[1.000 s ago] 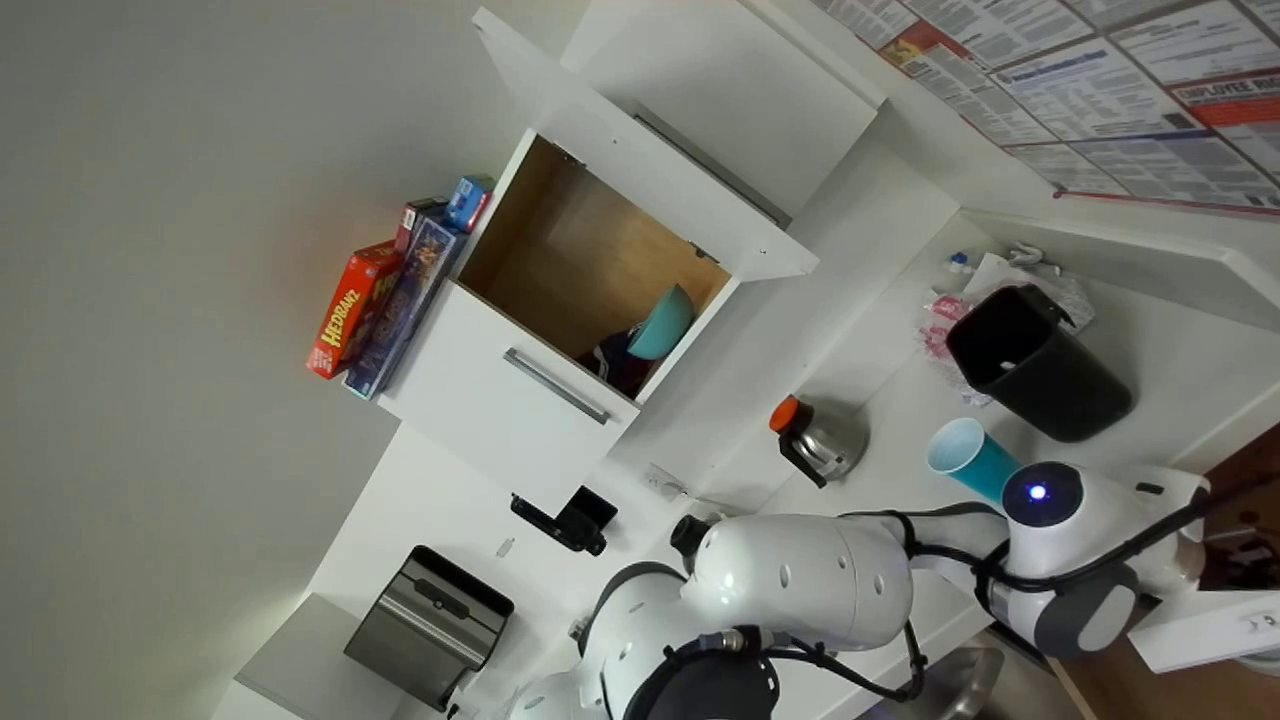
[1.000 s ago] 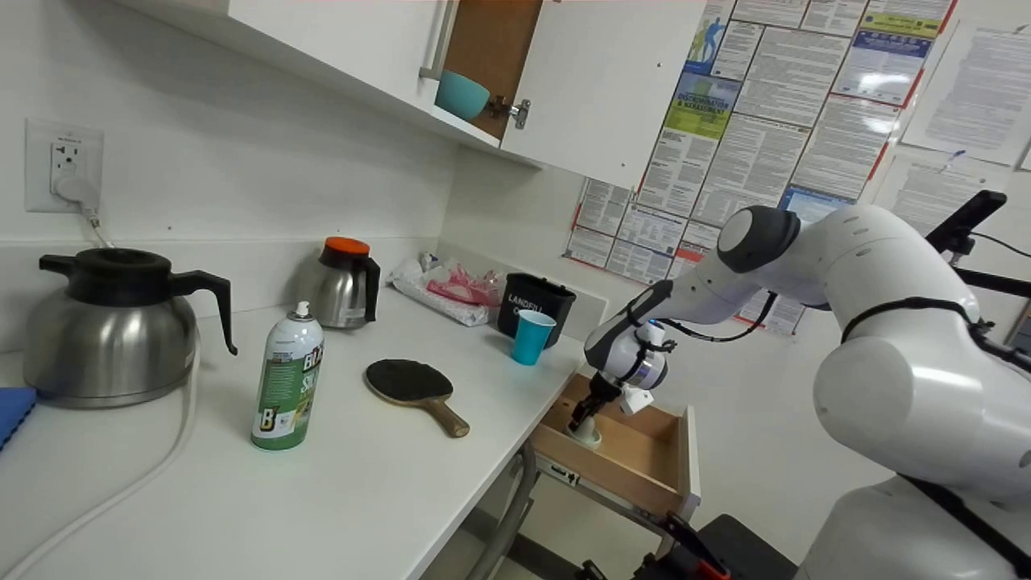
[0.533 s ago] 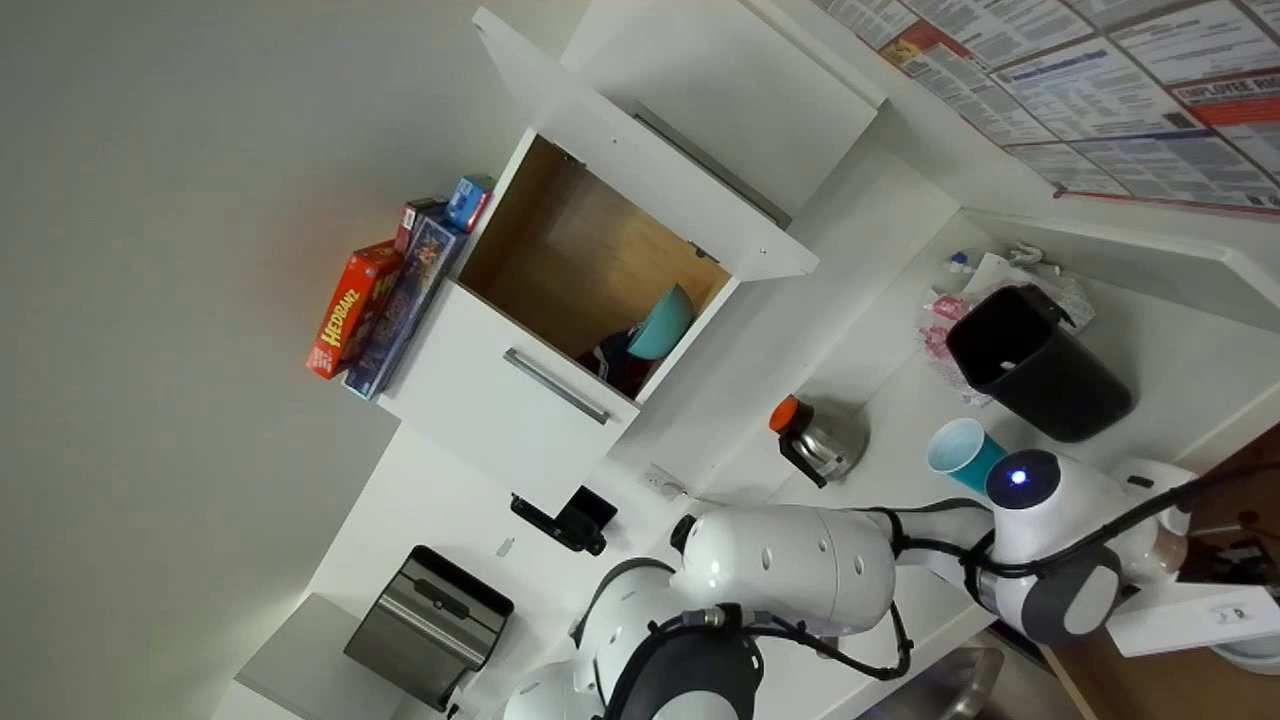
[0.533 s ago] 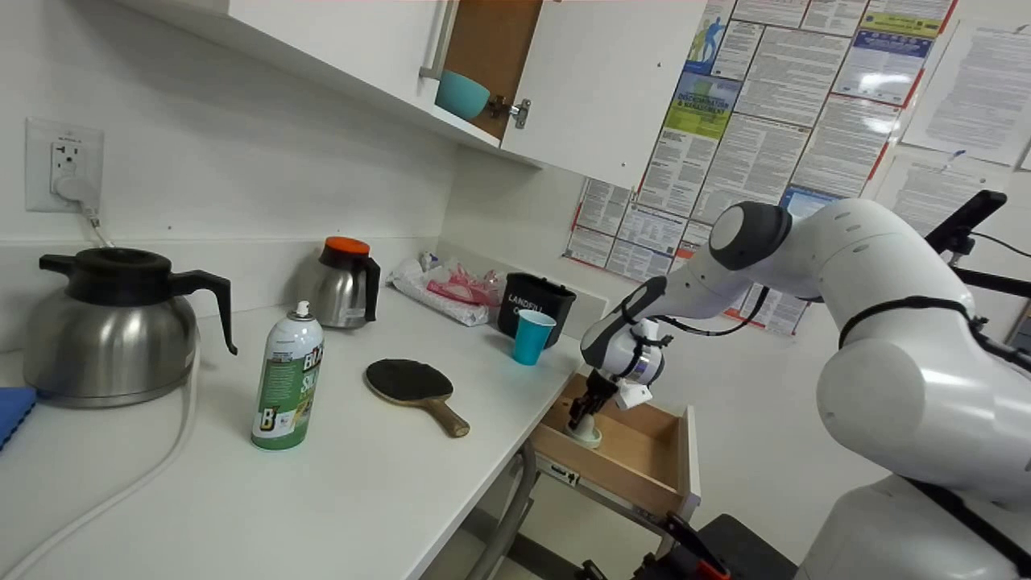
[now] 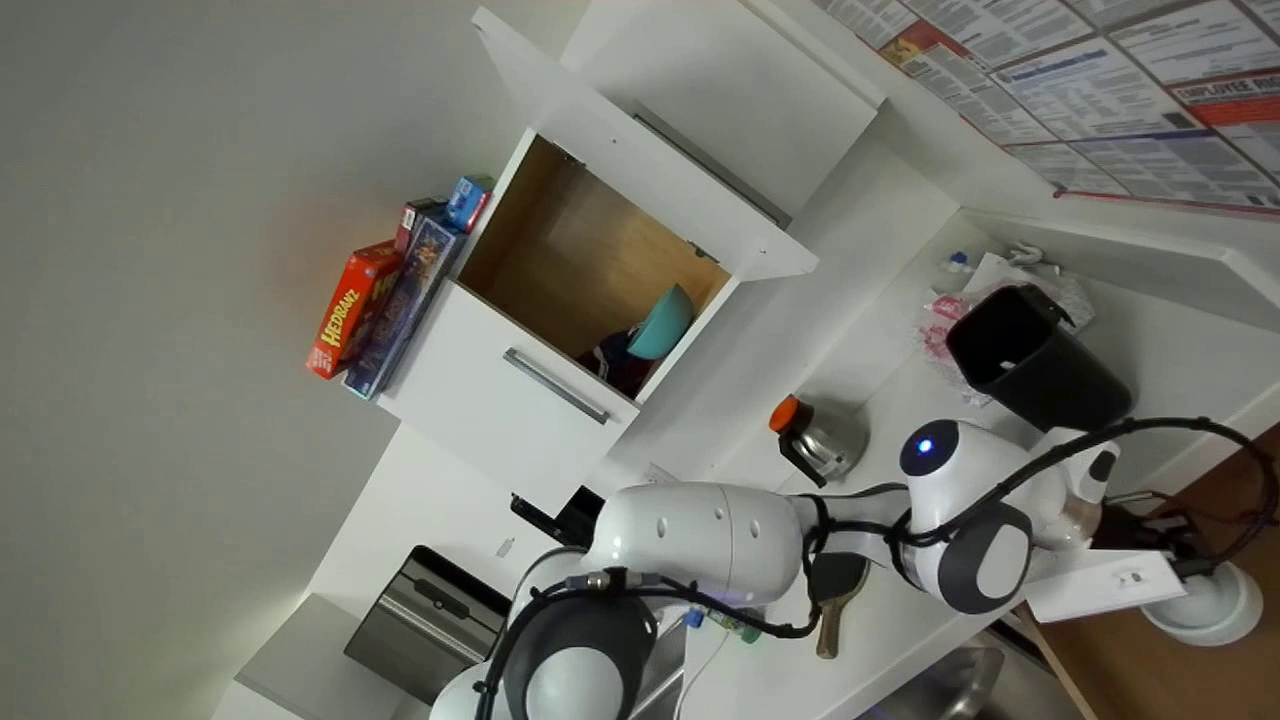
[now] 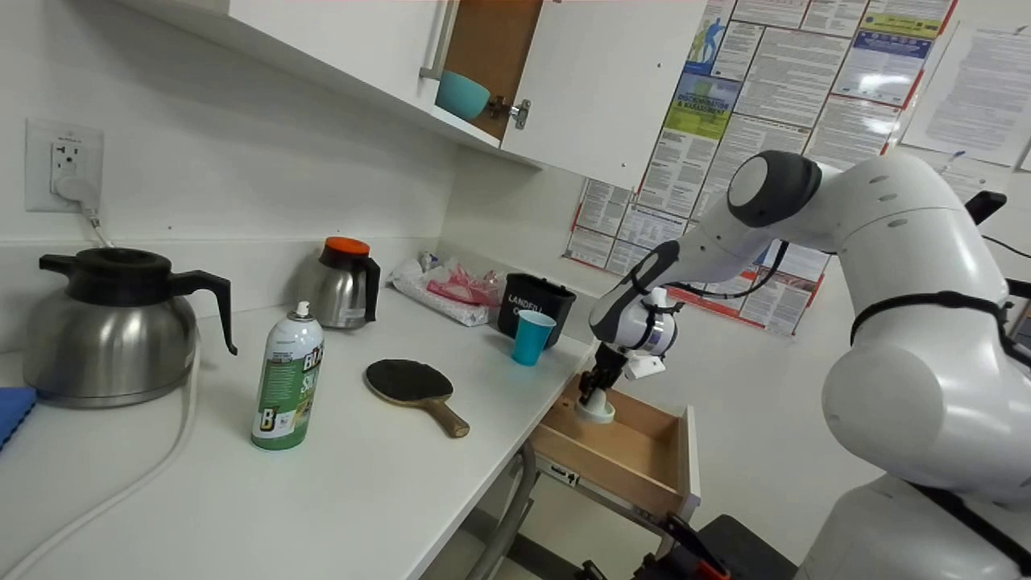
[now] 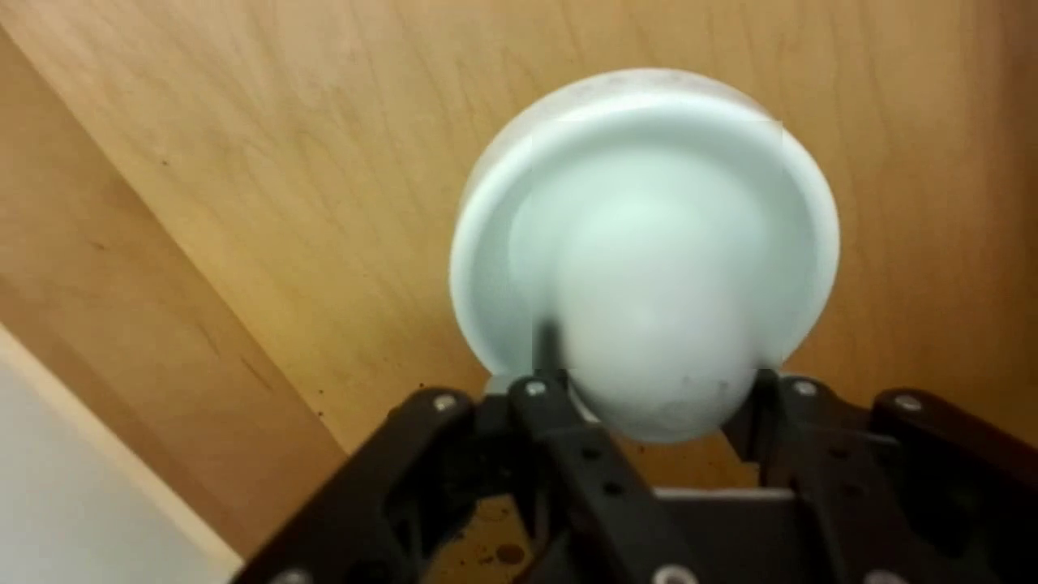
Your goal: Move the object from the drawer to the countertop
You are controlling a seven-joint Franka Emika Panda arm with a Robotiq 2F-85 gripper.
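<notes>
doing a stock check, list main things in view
open cabinet: 1, white, overhead
flat countertop: 1, white, below cabinet
wooden drawer: 1, brown, by countertop
round domed object: 1, white, over drawer
tapered cup: 1, blue, countertop
tall bin: 1, black, countertop
steel carafes: 2, silver, countertop
spray can: 1, green-white, countertop
wood-handled paddle: 1, black, countertop
crumpled plastic: count unclear, white-pink, countertop
round bowl: 1, teal, in cabinet
card boxes: 4+, red-blue, atop cabinet
robot arm: 1, white, extended over drawer
gripper: 1, black, closed on domed object

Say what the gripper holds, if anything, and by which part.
The gripper holds the white object by its rounded knob, jaws on either side of it.
</notes>
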